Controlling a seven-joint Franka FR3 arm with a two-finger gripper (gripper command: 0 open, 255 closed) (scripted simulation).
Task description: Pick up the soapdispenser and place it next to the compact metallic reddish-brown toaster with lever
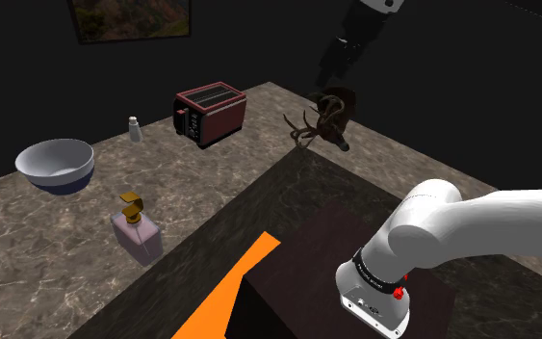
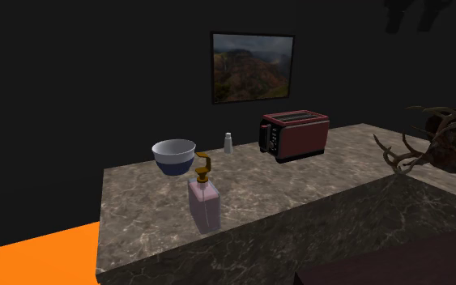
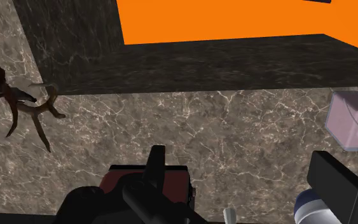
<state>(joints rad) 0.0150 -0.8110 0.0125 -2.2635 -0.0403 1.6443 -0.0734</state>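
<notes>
Nearest the counter's (image 1: 57, 241) front edge, the soap dispenser (image 1: 136, 231) stands upright and alone: a pale pink square bottle with a gold pump head (image 2: 202, 162). It looks rigid and probably fairly light. Its smooth flat sides are likely slippery, and the tall pump makes it apt to tip if nudged high up. The best hold is probably across two opposite flat faces, low on the body, and never on the thin pump neck. Beyond it sits a white bowl (image 1: 55, 164) with a blue base, and farther back a small white shaker (image 1: 135, 128). Both lie off the straight line to the toaster (image 1: 211, 113), a dark red box with its slots up, so the bare counter on its near side seems the easiest spot to set down. Past the toaster, toward the shoulder view's right, a brown antlered ornament (image 1: 324, 120) spreads its prongs, which a low sweep could snag. The gripper (image 3: 241, 159) hangs high above that far end with its fingers apart and nothing between them. A framed picture (image 1: 129, 17) hangs on the dark wall behind.
</notes>
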